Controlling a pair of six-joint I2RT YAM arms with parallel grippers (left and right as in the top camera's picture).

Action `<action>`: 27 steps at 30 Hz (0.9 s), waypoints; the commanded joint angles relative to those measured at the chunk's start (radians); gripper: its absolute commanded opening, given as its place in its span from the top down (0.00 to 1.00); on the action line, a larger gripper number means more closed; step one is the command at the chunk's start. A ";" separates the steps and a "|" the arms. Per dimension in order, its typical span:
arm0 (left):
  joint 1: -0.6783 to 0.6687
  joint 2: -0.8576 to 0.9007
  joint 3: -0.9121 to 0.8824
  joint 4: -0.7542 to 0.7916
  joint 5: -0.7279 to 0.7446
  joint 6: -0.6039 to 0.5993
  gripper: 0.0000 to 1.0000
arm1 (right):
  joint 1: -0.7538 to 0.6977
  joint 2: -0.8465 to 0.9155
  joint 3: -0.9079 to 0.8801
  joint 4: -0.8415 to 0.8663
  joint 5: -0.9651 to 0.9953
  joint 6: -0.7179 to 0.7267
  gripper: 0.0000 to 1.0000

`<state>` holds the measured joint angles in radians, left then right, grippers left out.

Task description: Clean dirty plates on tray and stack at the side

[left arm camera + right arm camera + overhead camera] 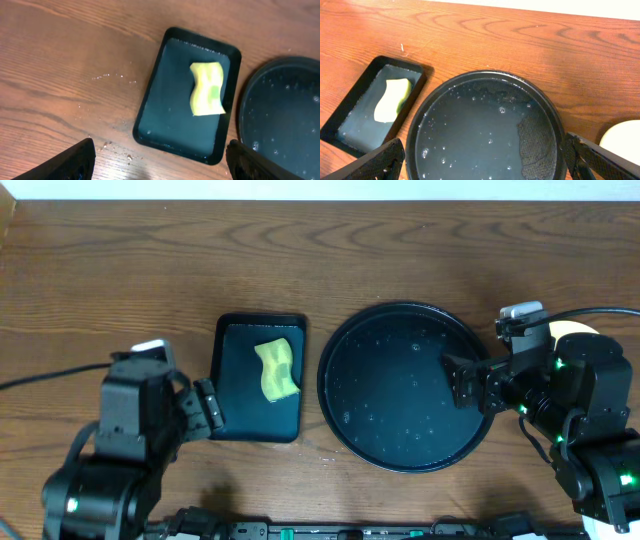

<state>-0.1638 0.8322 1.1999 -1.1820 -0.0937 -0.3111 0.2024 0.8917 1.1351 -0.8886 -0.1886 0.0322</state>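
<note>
Sitting on the wooden surface (120,270), the round black tray (385,415) is wet, with droplets scattered over its floor. Just off its right side, a pale plate (573,331) lies on the surface, mostly hidden behind the right arm; whether more plates lie under it cannot be told. The right hand (463,380) hovers over the tray's right rim, its fingers (375,162) spread wide with nothing held. Left of the tray, close beside it, a dark teal rectangular tray (235,395) holds a yellow sponge (277,370). The left hand (210,408) sits at that smaller tray's far side from the round one, fingers (75,162) wide apart and empty.
</note>
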 commanded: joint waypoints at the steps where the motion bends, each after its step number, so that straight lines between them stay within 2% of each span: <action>1: 0.003 -0.048 0.015 -0.004 -0.027 -0.003 0.16 | 0.014 0.005 0.009 -0.018 0.008 -0.011 0.01; 8: 0.003 -0.056 0.015 -0.004 -0.027 -0.003 0.16 | 0.014 -0.005 0.003 -0.075 0.008 -0.011 0.01; 11: 0.003 -0.056 0.015 -0.004 -0.027 -0.003 0.16 | 0.003 -0.072 -0.034 -0.055 0.036 -0.049 0.01; 14: 0.003 -0.056 0.015 -0.004 -0.027 -0.003 0.16 | -0.019 -0.185 -0.128 0.097 0.039 -0.066 0.01; 16: 0.003 -0.056 0.015 -0.004 -0.027 -0.003 0.16 | -0.043 -0.316 -0.282 0.273 0.038 -0.074 0.01; 19: 0.003 -0.056 0.015 -0.004 -0.027 -0.003 0.15 | -0.074 -0.467 -0.469 0.389 0.031 -0.071 0.01; 22: 0.003 -0.056 0.015 -0.004 -0.027 -0.003 0.15 | -0.109 -0.584 -0.607 0.415 0.028 -0.071 0.01; 27: 0.003 -0.056 0.015 -0.004 -0.027 -0.003 0.15 | -0.151 -0.737 -0.806 0.584 -0.006 -0.071 0.01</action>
<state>-0.1638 0.7769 1.2007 -1.1835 -0.1108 -0.3134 0.0761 0.2398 0.4145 -0.3672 -0.1677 -0.0242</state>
